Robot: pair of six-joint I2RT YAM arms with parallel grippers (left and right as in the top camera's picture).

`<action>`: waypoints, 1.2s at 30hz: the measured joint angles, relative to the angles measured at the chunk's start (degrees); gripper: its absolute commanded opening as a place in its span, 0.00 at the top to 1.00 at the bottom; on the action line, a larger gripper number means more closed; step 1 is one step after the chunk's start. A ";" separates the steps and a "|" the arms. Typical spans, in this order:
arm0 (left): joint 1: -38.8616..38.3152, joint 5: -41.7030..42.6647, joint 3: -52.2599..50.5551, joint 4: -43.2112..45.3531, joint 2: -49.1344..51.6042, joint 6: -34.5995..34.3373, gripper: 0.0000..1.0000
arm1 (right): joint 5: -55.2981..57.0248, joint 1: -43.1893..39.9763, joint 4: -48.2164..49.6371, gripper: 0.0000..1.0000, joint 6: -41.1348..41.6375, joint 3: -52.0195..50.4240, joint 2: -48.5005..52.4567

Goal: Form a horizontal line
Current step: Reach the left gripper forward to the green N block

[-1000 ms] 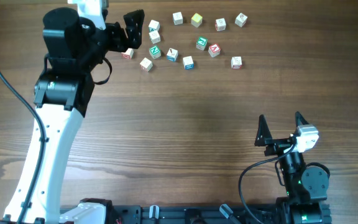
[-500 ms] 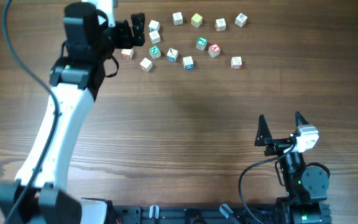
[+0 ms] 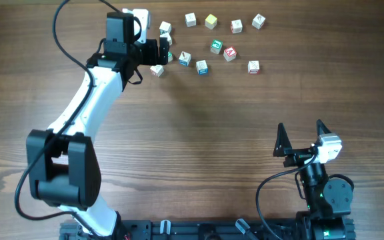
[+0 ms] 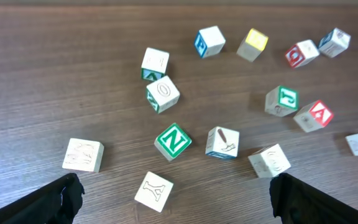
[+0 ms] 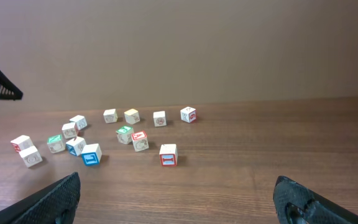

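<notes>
Overhead, the left gripper (image 3: 160,50) hangs over the left end of a scatter of letter cubes near the far edge of the wooden table (image 3: 199,133). Its black fingers cover most of the green N cube (image 3: 169,57), so only a green corner shows. Right of the N lie a teal picture cube (image 3: 184,59) and a blue-faced cube (image 3: 202,67). Further right of the N are a second green cube (image 3: 216,46) and a red A cube (image 3: 230,53). The right gripper (image 3: 302,137) sits well apart from the N, near the table's front edge, with fingers spread wide and nothing between them. Left wrist view: the left gripper (image 4: 176,199) is spread wide and empty, one fingertip at each lower corner. The N (image 4: 173,140) lies flat between them, untouched. The horizontal line is so far only a loose row (image 4: 219,149): the N, the picture cube just beside it on the right, then the blue-faced cube, which sags nearer the camera. A Y cube (image 4: 153,191) lies just in front of the N, inside the finger gap, and a pale cube (image 4: 82,155) lies to the N's left. An O cube (image 4: 163,93) sits just behind the N, and a yellow cube (image 4: 253,44) lies far behind and to the right. Right wrist view: the N (image 5: 56,144) is small and distant at the left of the scatter. A red-faced cube (image 5: 168,155) sits alone well to the right of the N.
</notes>
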 measured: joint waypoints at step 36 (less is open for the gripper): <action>-0.46 0.00 0.07 22.53 20.57 6.69 0.14 | 0.00 0.00 0.00 0.00 0.00 0.00 -0.04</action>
